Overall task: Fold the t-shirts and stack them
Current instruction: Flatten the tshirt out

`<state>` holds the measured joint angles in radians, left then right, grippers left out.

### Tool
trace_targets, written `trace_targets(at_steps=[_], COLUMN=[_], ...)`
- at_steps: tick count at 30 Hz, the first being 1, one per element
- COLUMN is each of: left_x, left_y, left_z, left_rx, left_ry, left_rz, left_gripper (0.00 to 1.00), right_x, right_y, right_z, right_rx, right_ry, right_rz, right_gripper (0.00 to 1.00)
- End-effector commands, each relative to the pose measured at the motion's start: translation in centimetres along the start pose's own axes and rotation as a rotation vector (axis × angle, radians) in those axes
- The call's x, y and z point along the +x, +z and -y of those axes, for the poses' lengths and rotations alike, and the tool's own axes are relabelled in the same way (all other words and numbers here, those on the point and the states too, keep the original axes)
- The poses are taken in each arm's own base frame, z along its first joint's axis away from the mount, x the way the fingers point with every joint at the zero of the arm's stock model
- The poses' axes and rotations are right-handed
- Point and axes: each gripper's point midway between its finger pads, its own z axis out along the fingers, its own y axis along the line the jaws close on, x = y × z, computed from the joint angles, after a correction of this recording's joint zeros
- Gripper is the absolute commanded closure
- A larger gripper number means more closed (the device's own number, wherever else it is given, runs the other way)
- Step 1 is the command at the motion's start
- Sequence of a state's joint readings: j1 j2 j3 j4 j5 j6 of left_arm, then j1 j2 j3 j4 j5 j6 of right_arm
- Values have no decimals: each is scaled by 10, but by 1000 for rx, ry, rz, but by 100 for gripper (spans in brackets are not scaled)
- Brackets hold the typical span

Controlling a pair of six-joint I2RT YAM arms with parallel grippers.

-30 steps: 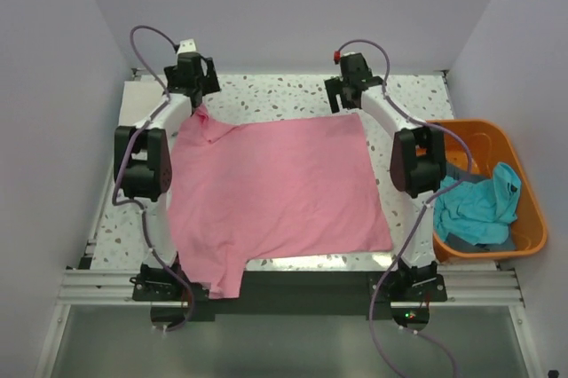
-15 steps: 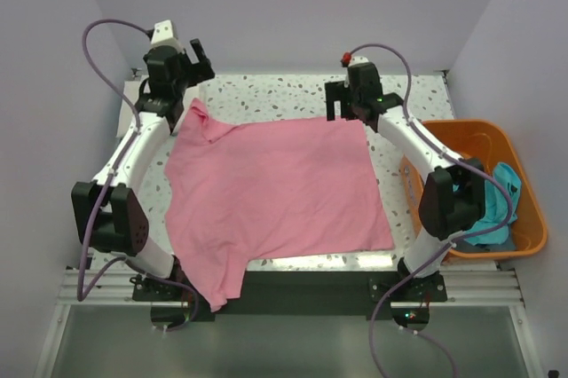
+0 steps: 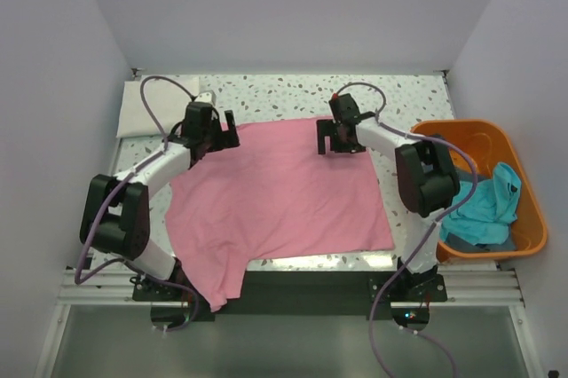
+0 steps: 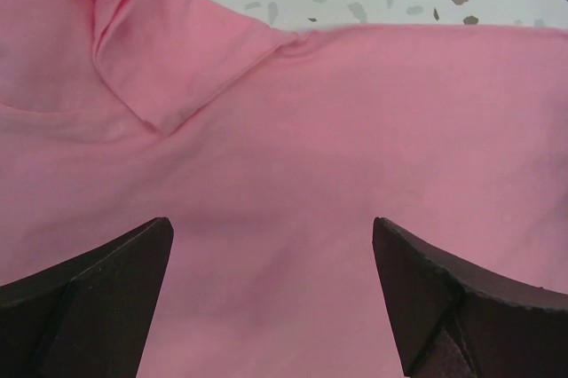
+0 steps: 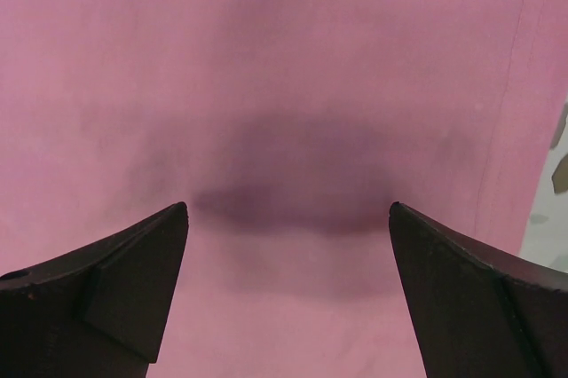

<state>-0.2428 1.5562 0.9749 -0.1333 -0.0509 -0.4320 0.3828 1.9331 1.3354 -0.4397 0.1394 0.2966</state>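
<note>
Left hand (image 3: 220, 134) and right hand (image 3: 335, 140) both wide open, empty, low over far edge of pink cloth t-shirt (image 3: 284, 200) spread flat on speckled worktop (image 3: 266, 92). Fold apparently beginning; next likely pinching that edge, carrying it nearward.

pink t-shirt (image 3: 284, 192): 1 | white t-shirt (image 3: 142, 110): 1 | teal t-shirt (image 3: 484, 205): 1 | orange basket (image 3: 466, 126): 1

orange basket (image 3: 470, 126) blocks the right side.
</note>
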Motion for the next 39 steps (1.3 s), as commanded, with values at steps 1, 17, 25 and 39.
trace_targets(at_steps=[1,17,25,39], left_x=[-21,-56,-93,-187], left_y=[14,115,195,275], left_z=[-15,-3,23,27], left_rx=[-92,-73,-4,113], left_ry=[-19,9,51,-29], left_rz=[72,62,76,378], left_gripper=[0,0,0,0], right_x=[-38,-36,-53,-85], right_y=[11,59,66,79], right_z=[5,100,114,106], right_rx=[35,252,270,215], right_ry=[45,223,241,236], right_rz=[72,-62,-38,-13], right_gripper=[1,1,1,1])
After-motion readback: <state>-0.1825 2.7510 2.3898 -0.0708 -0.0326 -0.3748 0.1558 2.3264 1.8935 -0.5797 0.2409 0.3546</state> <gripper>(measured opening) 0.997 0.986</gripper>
